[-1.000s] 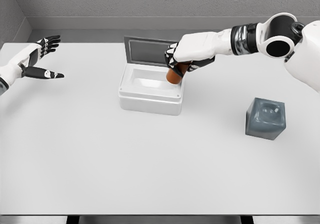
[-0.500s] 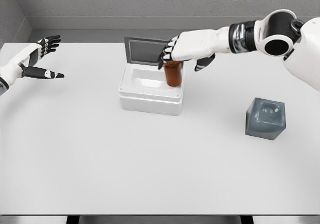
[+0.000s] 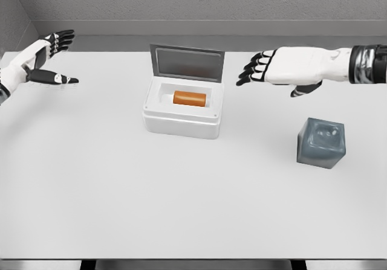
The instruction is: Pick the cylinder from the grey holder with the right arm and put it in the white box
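Right hand (image 3: 284,70) empty; cylinder (image 3: 190,98) unlabelled in white box (image 3: 181,122).

The robot has two white arms. Each one ends in a hand with five fingers. The right hand (image 3: 284,70) has a smooth white back, like a shell. Its fingers are white on top with black joints and black tips, and the thumb is black below. Behind the wrist, the right arm has a shiny band of black and silver rings. The left hand (image 3: 42,61) looks the same: white with black finger parts. Small white dots show on its black thumb.
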